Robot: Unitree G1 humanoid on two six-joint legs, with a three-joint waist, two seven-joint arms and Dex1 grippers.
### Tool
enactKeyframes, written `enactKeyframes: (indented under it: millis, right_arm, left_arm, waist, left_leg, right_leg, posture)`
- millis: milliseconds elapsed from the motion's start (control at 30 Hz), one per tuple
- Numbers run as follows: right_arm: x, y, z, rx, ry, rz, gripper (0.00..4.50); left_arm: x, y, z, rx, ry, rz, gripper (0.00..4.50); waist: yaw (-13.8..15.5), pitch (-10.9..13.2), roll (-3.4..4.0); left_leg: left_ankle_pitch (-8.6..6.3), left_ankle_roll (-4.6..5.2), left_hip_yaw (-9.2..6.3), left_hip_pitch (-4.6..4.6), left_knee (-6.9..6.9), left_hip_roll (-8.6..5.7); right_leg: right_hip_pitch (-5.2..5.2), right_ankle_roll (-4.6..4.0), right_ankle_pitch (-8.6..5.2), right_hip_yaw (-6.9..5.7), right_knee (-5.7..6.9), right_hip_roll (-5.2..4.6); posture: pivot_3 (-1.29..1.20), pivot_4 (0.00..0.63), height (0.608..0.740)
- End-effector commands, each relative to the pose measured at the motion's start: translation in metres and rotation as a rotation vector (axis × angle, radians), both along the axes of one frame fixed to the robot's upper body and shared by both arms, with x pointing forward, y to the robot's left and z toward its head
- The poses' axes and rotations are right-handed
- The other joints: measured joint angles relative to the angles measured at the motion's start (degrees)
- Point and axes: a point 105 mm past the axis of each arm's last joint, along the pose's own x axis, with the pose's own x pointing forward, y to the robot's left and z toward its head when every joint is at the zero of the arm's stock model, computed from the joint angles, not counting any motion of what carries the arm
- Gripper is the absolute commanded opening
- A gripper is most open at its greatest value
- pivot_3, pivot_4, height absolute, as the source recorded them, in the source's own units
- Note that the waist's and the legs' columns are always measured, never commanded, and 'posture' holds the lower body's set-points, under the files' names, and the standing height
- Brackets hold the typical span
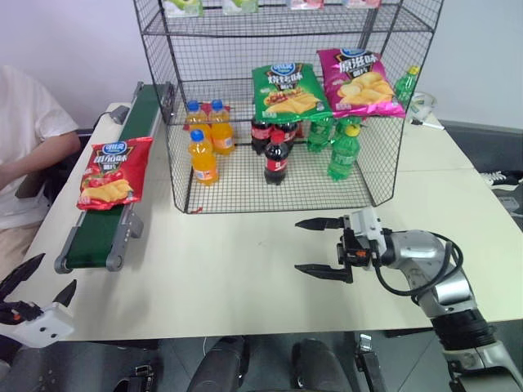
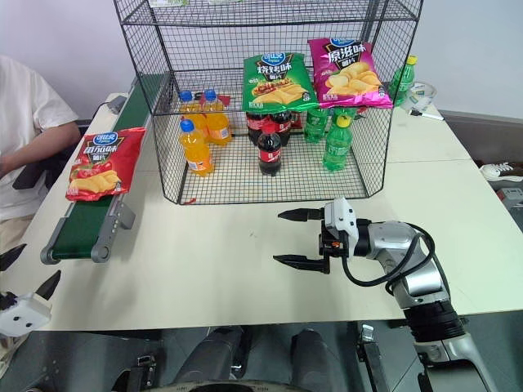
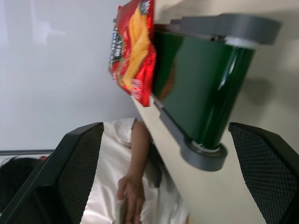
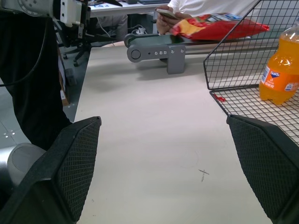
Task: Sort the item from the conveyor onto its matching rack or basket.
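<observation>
The item, a shiny red chip bag [image 1: 114, 173], lies on the dark-green conveyor [image 1: 91, 242] at the table's left side, hanging a little over the belt's rail. My left gripper [image 1: 41, 282] is open and empty, low at the table's near left corner, short of the conveyor's near end roller [image 3: 203, 154]. The black wire-mesh rack [image 1: 245, 189] stands at the back middle of the table. In front of it, over bare tabletop, my right gripper [image 1: 299, 245] is open, empty and pointing left.
The rack's lower tier holds orange soda bottles [image 1: 203, 158], cola bottles [image 1: 275, 159] and green bottles [image 1: 344, 153]. A green chip bag [image 1: 288, 92] and a pink one [image 1: 358, 82] lie above them. A person in a white shirt [image 1: 20, 139] sits left of the conveyor.
</observation>
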Motion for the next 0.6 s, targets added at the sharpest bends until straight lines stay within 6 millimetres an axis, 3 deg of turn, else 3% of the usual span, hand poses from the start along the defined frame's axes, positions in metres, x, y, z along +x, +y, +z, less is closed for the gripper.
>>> enactKeyframes:
  millis: [33, 600]
  right_arm:
    - [0.000, -0.002, 0.010, 0.012, -0.059, -0.011, 4.50]
    - [0.008, -0.010, 0.013, -0.001, -0.095, -0.052, 4.50]
  left_arm:
    - [0.001, 0.002, 0.001, 0.021, -0.010, 0.004, 4.48]
    - [0.014, -0.006, -0.004, 0.000, -0.023, -0.017, 4.48]
  waist:
    - [0.03, 0.00, 0.00]
    - [0.04, -0.01, -0.01]
  left_leg:
    - [0.00, 0.00, 0.00, 0.00, 0.00, 0.00]
    - [0.00, 0.00, 0.00, 0.01, 0.02, -0.01]
  right_leg:
    - [0.00, 0.00, 0.00, 0.00, 0.00, 0.00]
    - [0.02, 0.01, 0.01, -0.01, 0.01, 0.00]
  posture:
    - [0.00, 0.150, 0.740]
    - [0.00, 0.150, 0.740]
